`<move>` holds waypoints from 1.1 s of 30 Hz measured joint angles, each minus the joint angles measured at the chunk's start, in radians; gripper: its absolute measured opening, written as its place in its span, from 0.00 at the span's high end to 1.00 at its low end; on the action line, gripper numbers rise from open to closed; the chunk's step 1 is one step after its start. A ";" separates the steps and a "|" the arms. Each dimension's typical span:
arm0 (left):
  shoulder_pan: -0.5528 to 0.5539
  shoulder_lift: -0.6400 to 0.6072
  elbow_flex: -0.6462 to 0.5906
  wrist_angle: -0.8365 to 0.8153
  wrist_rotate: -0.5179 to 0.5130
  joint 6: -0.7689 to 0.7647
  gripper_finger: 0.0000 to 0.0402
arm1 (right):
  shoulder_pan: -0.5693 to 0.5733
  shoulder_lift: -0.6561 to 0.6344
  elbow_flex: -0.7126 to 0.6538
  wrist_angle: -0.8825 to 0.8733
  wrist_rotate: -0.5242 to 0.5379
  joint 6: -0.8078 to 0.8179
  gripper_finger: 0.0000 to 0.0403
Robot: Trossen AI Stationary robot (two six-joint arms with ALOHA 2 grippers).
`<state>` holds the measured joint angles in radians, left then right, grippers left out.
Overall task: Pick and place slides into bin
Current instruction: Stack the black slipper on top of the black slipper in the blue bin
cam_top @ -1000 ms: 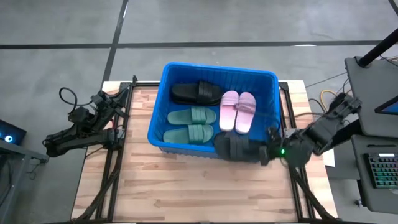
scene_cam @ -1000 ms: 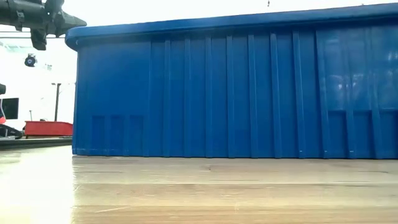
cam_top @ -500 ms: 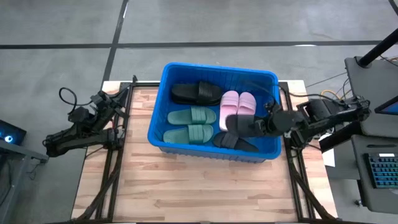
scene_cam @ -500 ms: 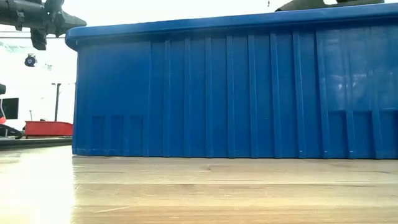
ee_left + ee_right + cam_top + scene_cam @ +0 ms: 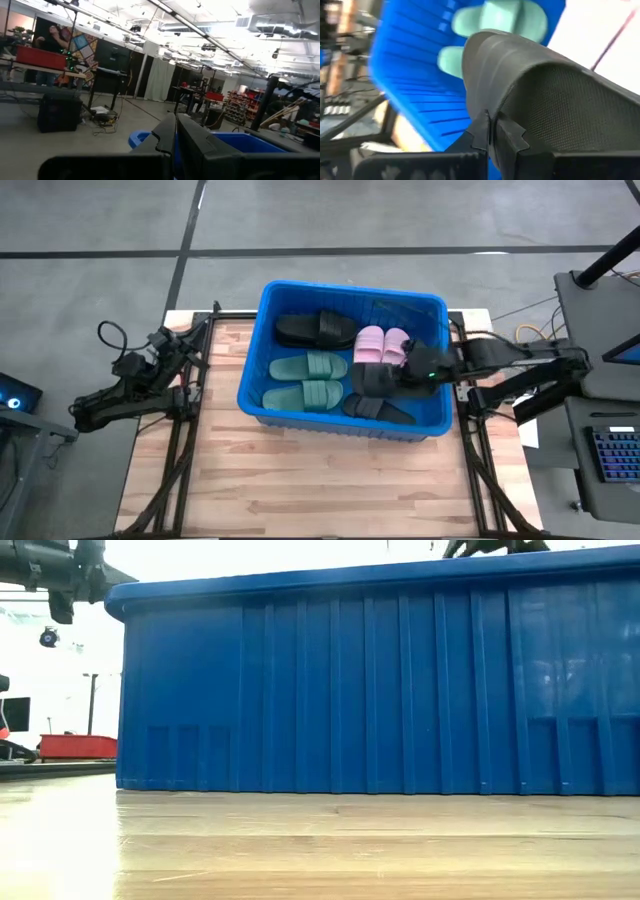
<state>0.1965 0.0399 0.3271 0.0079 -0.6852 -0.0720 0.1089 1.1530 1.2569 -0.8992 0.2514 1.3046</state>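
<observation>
The blue bin stands mid-table. On its floor lie a black slide, a dark green pair, a pink pair and another black slide. My right gripper is shut on a third black slide over the bin's right part, at the pink pair's near ends. In the right wrist view this slide fills the picture's middle and right, below the green pair. My left gripper waits shut above the table's left side, clear of the bin. My right gripper pinches a thin edge of the black slide between its two fingers, at the slide's strap. The fingers come from the table's right, slanting down. Whether the slide touches the slides under it, I cannot tell.
The bin's ribbed near wall fills the low view, and part of my right arm shows above its rim. Bare wooden table lies in front of the bin. A desk with a keyboard stands right of the table.
My right gripper has swung from outside the bin's near right corner toward the table's far edge and in over the bin, turning as it went. The black slide has gone with it, from over the near rim to over the bin's right part.
</observation>
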 joint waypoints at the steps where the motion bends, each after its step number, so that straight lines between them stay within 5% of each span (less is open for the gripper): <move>1: 0.000 0.000 -0.004 0.000 -0.003 0.000 1.00 | -0.002 0.016 -0.011 -0.001 -0.007 0.024 0.98; 6: 0.000 0.000 -0.024 0.002 -0.004 0.000 1.00 | -0.010 0.058 -0.092 0.028 -0.041 0.099 0.98; 14: 0.000 0.000 -0.051 0.038 -0.003 0.000 1.00 | -0.006 -0.011 -0.347 0.377 -0.087 0.143 0.98; 33: 0.000 -0.001 -0.043 0.037 -0.003 0.001 1.00 | 0.015 -0.159 -0.682 0.585 -0.139 0.291 0.98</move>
<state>0.1963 0.0387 0.2836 0.0448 -0.6884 -0.0715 0.1239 0.9938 0.5750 -0.3144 0.1122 1.5954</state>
